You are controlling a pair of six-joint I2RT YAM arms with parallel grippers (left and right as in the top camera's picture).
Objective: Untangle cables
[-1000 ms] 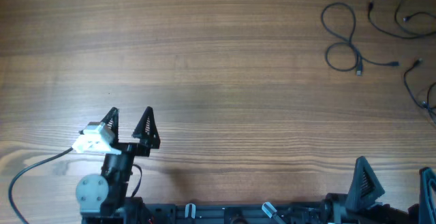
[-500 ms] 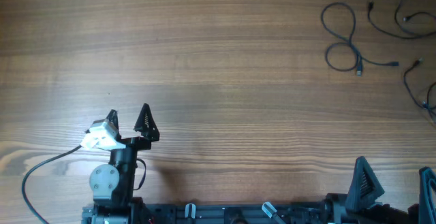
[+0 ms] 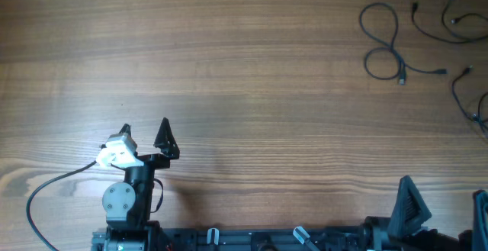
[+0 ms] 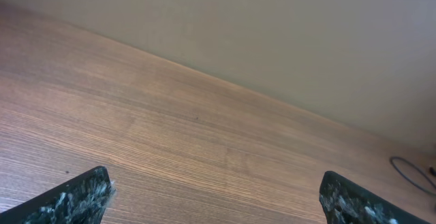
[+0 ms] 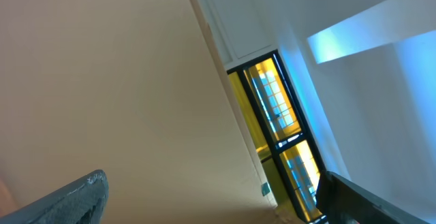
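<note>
The cables lie loose at the table's far right corner: one thin black cord in a double loop (image 3: 381,41), another curving by the edge (image 3: 450,24), and a third along the right border (image 3: 467,91). A bit of one cable (image 4: 409,173) shows at the right edge of the left wrist view. My left gripper (image 3: 145,129) is open over bare wood at the near left, far from the cables, with nothing between its fingers (image 4: 75,203). My right gripper (image 3: 442,194) is open at the near right edge. Its wrist view shows only wall and a window between the fingertips (image 5: 68,200).
The wooden table (image 3: 252,75) stretches bare between the left gripper and the cables. The arms' black base rail (image 3: 259,239) runs along the near edge. A thick black arm wire (image 3: 46,194) loops at the near left. Behind the table stands a plain wall (image 4: 272,33).
The left arm has shifted a little to the right and turned slightly, its fingers still wide apart. The right arm and the cables have not moved.
</note>
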